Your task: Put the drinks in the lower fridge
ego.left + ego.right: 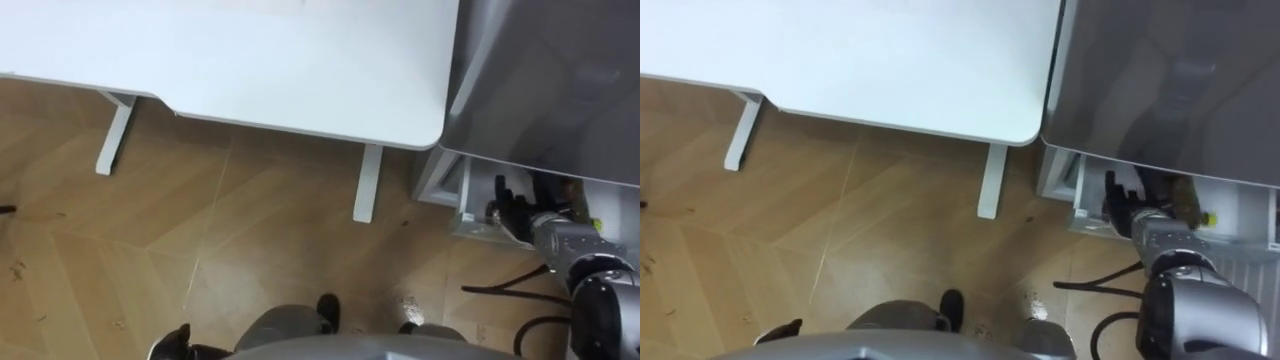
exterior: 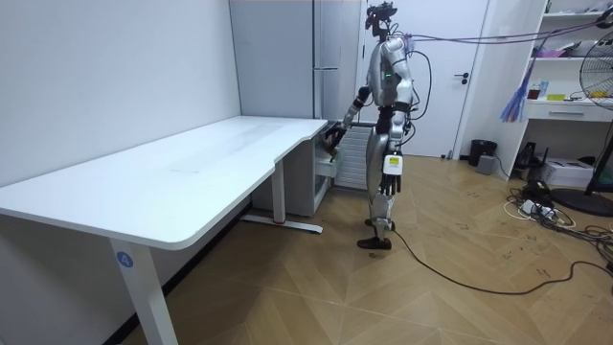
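1. Drinks lie in the open lower fridge drawer, just beside our right hand.
2. We see them as a brownish shape with a yellow-green bit, too small to tell more.
3. Our right hand reaches in, fingers straight and apart.

You're looking steeply down from the head through two eyes sitting just apart, close over the table edge, the floor and the fridge at right. Your room camera is standing far off by the table's near end, facing the fridge; it's sharing table and fridge.
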`<state>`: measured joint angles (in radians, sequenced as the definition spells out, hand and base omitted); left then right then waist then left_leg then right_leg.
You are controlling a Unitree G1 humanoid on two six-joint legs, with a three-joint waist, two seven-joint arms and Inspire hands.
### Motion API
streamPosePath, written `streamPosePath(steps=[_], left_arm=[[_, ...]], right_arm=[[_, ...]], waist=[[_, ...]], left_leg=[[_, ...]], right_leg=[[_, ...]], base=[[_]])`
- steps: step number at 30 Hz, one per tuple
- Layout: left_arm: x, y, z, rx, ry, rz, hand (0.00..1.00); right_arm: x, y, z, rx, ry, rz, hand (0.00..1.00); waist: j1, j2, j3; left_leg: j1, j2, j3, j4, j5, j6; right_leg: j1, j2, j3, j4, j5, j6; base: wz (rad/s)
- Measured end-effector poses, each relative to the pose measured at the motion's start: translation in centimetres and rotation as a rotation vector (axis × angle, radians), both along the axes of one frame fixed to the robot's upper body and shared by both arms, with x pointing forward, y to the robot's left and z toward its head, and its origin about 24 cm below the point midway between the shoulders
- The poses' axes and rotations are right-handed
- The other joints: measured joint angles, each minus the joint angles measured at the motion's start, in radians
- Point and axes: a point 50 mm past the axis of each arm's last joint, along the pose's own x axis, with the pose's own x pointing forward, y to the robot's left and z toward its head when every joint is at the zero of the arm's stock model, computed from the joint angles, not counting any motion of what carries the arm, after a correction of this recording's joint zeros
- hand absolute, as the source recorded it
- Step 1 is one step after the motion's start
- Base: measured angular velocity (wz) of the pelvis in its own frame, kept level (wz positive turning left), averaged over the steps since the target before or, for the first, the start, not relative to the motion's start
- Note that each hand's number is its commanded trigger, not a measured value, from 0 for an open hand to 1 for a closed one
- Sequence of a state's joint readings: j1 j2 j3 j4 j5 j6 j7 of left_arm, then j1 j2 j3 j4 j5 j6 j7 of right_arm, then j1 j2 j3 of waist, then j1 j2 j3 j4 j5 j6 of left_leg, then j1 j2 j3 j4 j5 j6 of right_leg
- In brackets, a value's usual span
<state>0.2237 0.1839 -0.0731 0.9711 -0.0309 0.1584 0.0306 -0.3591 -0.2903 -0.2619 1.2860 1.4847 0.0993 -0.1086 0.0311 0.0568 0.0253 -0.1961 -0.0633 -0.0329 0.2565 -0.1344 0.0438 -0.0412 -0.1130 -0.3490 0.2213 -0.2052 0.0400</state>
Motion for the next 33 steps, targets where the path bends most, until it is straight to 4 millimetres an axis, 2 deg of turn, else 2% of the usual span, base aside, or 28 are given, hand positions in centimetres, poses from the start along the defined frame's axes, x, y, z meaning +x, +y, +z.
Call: streamPosePath(steps=[7,11,16,19,22,24,25,26,27,33], left_arm=[[0.3,0.2,0.1,0.004,-0.008,0.005,0.00],[0.8,0.7,0.2,0.013,-0.031,0.041,0.00],[0.8,0.8,0.3,0.014,-0.032,0.059,0.00],[0.7,0.9,0.3,0.020,-0.034,0.059,0.00],[0.5,0.9,0.3,0.034,-0.035,0.064,0.00],[0.0,1.0,0.3,0.043,-0.031,0.069,0.00],[-0.2,1.0,0.3,0.044,-0.027,0.070,0.00],[-0.5,1.0,0.2,0.045,-0.021,0.071,0.00],[-0.7,1.0,0.2,0.045,-0.018,0.072,0.00],[-1.8,1.0,0.0,0.058,0.009,0.085,0.00]], right_arm=[[-0.1,0.0,-0.1,0.000,0.007,0.004,0.00],[-0.3,0.0,-0.2,-0.014,0.030,0.022,0.00],[-0.7,0.0,-0.4,-0.023,0.050,0.043,0.00],[-1.3,-0.1,-0.7,-0.028,0.066,0.049,0.00],[-1.9,-0.1,-1.0,-0.041,0.064,0.067,0.00],[-3.0,-0.2,-1.6,-0.045,0.054,0.071,0.00],[-3.4,-0.2,-1.8,-0.045,0.058,0.068,0.00],[-4.1,-0.3,-2.0,-0.050,0.066,0.065,0.00],[-4.8,-0.5,-2.3,-0.056,0.073,0.061,0.00],[-8.5,-0.9,-3.4,-0.089,0.115,0.052,0.00]], waist=[[-0.002,-0.013,0.0001],[-0.005,-0.025,-0.0044],[-0.009,-0.031,-0.0053],[-0.012,-0.034,-0.0075],[-0.012,-0.035,-0.0082],[-0.016,-0.042,-0.0130],[-0.016,-0.051,-0.0183],[-0.012,-0.050,-0.0295],[-0.009,-0.058,-0.0279],[-0.005,-0.065,-0.0236]], left_leg=[[-0.001,0.000,0.002,0.000,0.002,0.003],[-0.001,-0.002,0.009,0.001,0.003,0.003],[0.016,-0.002,0.014,-0.001,0.003,0.003],[0.042,-0.002,0.014,-0.006,0.003,0.003],[0.067,-0.002,0.018,-0.018,0.003,0.003],[0.087,-0.001,0.022,-0.024,0.003,0.003],[0.088,-0.001,0.023,-0.026,0.003,0.003],[0.096,0.001,0.028,-0.031,0.003,0.002],[0.106,0.002,0.032,-0.036,0.003,0.001],[0.150,0.005,0.052,-0.054,-0.001,-0.001]], right_leg=[[0.003,-0.001,-0.005,0.001,0.000,0.001],[0.007,-0.003,-0.012,-0.001,-0.001,0.002],[0.025,-0.004,-0.011,0.000,0.000,0.002],[0.054,-0.003,-0.005,-0.002,-0.002,0.005],[0.075,0.002,0.021,-0.012,-0.003,0.005],[0.094,0.005,0.024,-0.030,-0.002,0.005],[0.095,0.007,0.028,-0.036,-0.002,0.004],[0.097,0.009,0.043,-0.037,-0.001,0.003],[0.105,0.010,0.048,-0.038,-0.001,0.003],[0.130,0.011,0.074,-0.042,0.001,0.003]], base=[[0.03],[0.05],[0.03],[0.10],[-0.02],[-0.03],[-0.10],[-0.17],[-0.16],[-0.15]])
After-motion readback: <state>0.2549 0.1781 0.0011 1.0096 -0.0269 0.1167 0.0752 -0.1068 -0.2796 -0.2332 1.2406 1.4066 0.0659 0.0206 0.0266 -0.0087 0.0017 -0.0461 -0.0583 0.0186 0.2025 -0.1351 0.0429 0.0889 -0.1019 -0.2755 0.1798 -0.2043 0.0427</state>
